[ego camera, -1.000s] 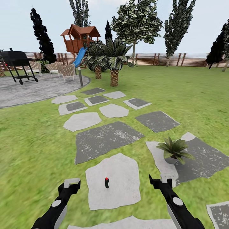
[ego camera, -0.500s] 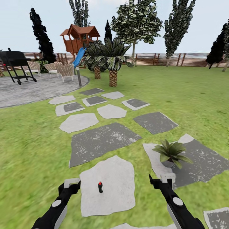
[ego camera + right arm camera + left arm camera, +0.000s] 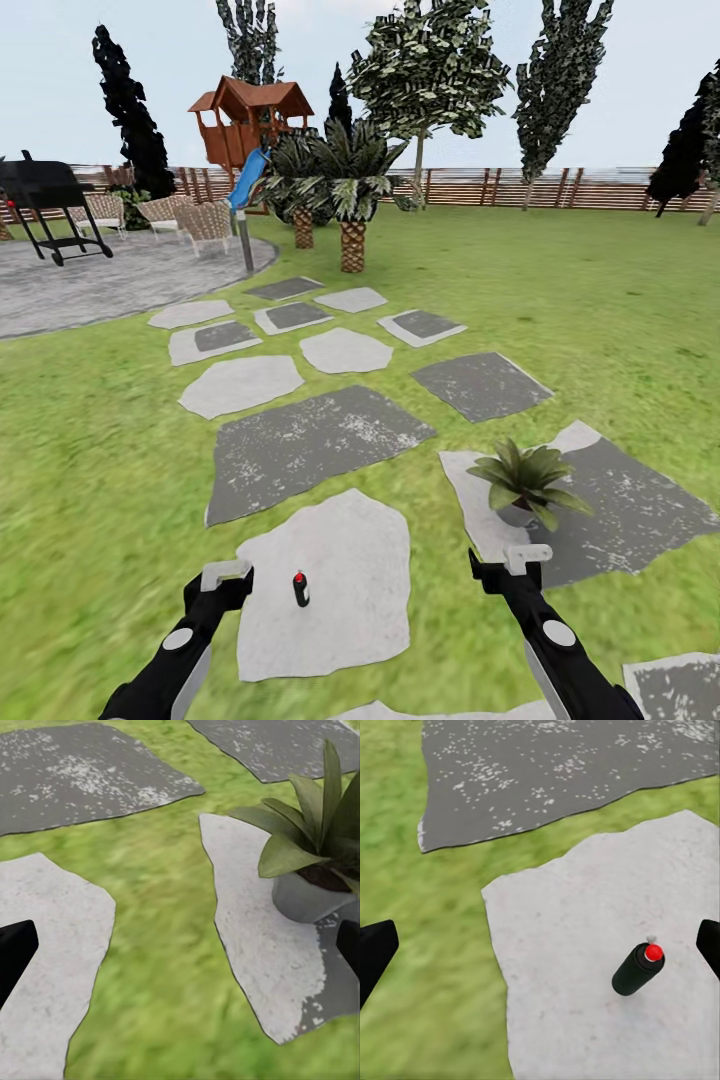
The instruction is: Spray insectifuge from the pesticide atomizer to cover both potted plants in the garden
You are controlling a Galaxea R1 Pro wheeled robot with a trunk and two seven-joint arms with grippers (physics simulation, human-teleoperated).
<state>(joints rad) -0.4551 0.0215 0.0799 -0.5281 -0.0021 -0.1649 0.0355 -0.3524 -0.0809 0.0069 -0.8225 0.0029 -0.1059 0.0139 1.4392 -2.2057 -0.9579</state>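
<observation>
The pesticide atomizer (image 3: pixel 300 589), a small dark bottle with a red cap, stands upright on a pale stepping stone (image 3: pixel 340 560) in the garden lawn. In the left wrist view the atomizer (image 3: pixel 637 969) sits near one finger. My left gripper (image 3: pixel 218 588) hangs open a little to its left and above the ground, holding nothing. One potted plant (image 3: pixel 522 483), a green rosette in a grey pot, stands on a grey-and-white stone just beyond my open right gripper (image 3: pixel 505 565); the right wrist view shows that potted plant (image 3: pixel 311 862) close up. I see no whitish specks on its leaves. The second potted plant is out of view.
Several grey and white stepping stones (image 3: pixel 310 440) lead across the grass to a round paved patio (image 3: pixel 90 285) with a black grill (image 3: pixel 45 205) and chairs. Palm trees (image 3: pixel 350 200), a wooden playhouse (image 3: pixel 250 120) and a slatted fence (image 3: pixel 560 188) stand at the back.
The whole view has shifted: the camera has moved, so the stones, atomizer and plant sit lower and further left in the picture. Both grippers hold the same pose, open.
</observation>
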